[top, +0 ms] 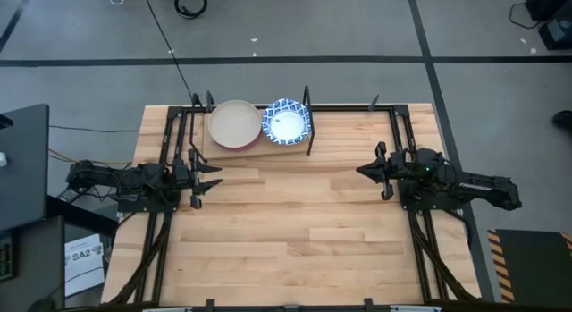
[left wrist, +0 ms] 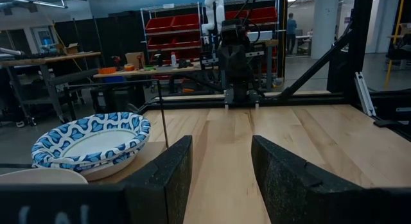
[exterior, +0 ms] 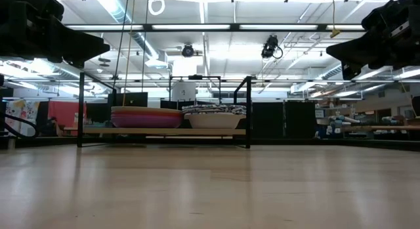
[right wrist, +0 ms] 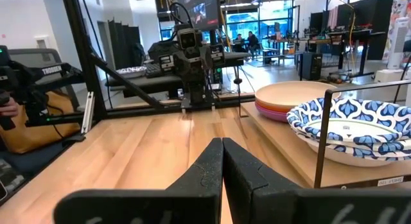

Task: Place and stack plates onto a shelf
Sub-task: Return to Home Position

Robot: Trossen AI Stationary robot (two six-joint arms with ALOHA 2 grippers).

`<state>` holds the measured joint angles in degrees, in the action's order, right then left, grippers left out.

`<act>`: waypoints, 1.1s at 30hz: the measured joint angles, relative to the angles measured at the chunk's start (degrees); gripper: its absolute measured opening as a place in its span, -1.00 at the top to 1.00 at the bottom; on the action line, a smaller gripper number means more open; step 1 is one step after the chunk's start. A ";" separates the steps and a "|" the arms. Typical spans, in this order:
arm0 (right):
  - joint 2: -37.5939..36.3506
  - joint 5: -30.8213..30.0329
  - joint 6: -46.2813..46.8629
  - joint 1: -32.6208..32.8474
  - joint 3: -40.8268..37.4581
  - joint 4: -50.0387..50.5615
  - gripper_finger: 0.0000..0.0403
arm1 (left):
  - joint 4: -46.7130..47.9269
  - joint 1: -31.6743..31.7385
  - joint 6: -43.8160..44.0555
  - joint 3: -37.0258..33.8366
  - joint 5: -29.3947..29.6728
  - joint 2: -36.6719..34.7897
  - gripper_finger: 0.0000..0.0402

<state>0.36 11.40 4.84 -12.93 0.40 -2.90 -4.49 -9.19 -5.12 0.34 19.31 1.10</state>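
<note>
Plates are being carried in two stacks on the shelf (top: pixel 268 144), which is standing at the far edge of the bench (top: pixel 295 231). The plain stack (top: pixel 234 122) is being topped by a beige plate, with orange and magenta rims showing beneath it in the low view. The patterned stack (top: pixel 286 122), blue and white with a white centre, is being held on the plank just beside the plain one. Whether the two stacks are touching cannot be told.

The left fingers (left wrist: pixel 160 179) are being held partly open, with bare bench showing in the gap and nothing being gripped. The right fingers (right wrist: pixel 209 169) are being held pressed together along their length, with nothing between them. Both pairs are being kept raised above the bench and pointed at each other across it.

The plain stack is being found nearer the left fingers, off to their side towards the far edge. The patterned stack is being found about midway between the two pairs of fingers, likewise towards the far edge. Both stacks are being kept well apart from either pair of fingers. No plate is being seen on the bench between the fingers.
</note>
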 joint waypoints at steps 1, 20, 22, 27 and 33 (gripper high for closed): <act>0.00 0.00 0.00 0.00 0.00 0.00 0.93 | 0.00 0.00 0.00 0.00 -0.02 0.00 0.17; 0.00 0.00 0.06 0.00 -0.02 -0.02 0.93 | -1.31 0.00 -0.02 -0.02 -0.02 -0.02 0.17; 0.00 0.00 0.08 0.00 -0.02 -0.02 0.93 | -1.46 0.00 -0.05 -0.02 -0.02 -0.02 0.17; 0.00 0.00 0.09 0.00 -0.02 -0.02 0.93 | -1.53 0.00 -0.05 -0.02 -0.02 -0.02 0.17; 0.00 0.01 0.09 0.00 -0.02 -0.02 0.93 | -1.58 0.00 -0.04 -0.02 -0.02 -0.02 0.17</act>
<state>0.36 11.40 4.93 -12.93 0.38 -2.92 -6.07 -9.19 -5.17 0.32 19.29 1.08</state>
